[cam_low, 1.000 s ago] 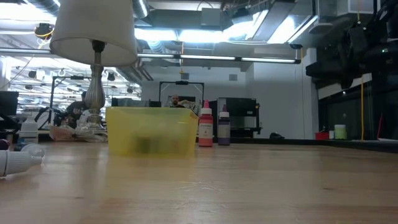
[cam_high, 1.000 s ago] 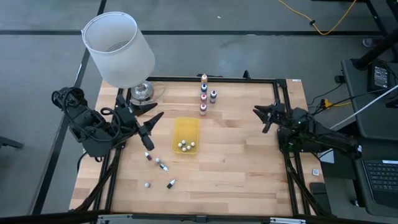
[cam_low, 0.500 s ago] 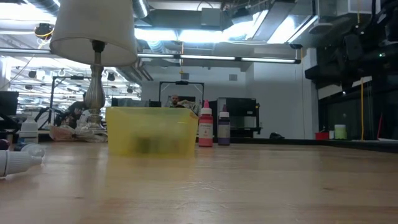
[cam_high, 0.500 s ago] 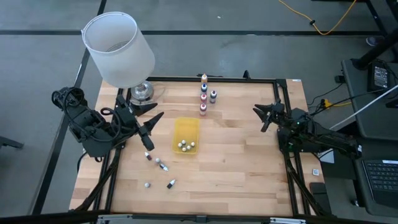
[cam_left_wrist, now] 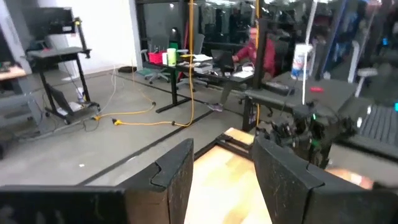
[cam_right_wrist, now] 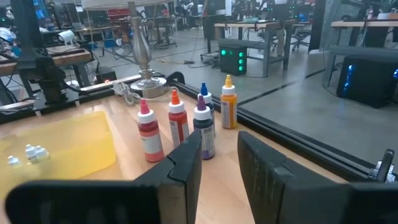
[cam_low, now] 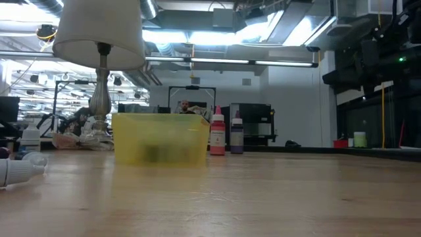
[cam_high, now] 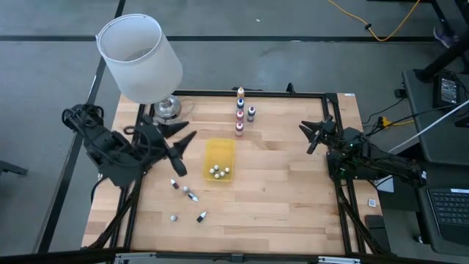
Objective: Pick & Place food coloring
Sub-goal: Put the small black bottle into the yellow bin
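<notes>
The food coloring is spread about. A row of upright bottles (cam_high: pixel 239 111) (cam_right_wrist: pixel 177 124) stands on its bases at the table's far middle. Several white-capped ones (cam_high: pixel 220 172) stand in the yellow tray (cam_high: pixel 218 149). Several more (cam_high: pixel 192 196) lie on their sides on the wood, near left of the tray. My left gripper (cam_high: pixel 185 152) (cam_left_wrist: pixel 222 146) hovers open and level above the table, left of the tray, with nothing between its fingers. My right gripper (cam_high: pixel 306 139) (cam_right_wrist: pixel 219 140) waits at the right edge, pointing at the row, its fingers a narrow gap apart.
A lamp with a white shade (cam_high: pixel 139 59) stands on its metal base (cam_high: pixel 167 108) at the far left corner. A black frame rail (cam_high: pixel 256 93) borders the table. Bare wood (cam_high: pixel 278 198) lies between the tray and the right arm. A person (cam_left_wrist: pixel 258 50) sits in the room beyond.
My left arm has shifted slightly where it stands and its wrist has rolled a little; the gripper stays above the same spot left of the tray. No bottle has moved.
</notes>
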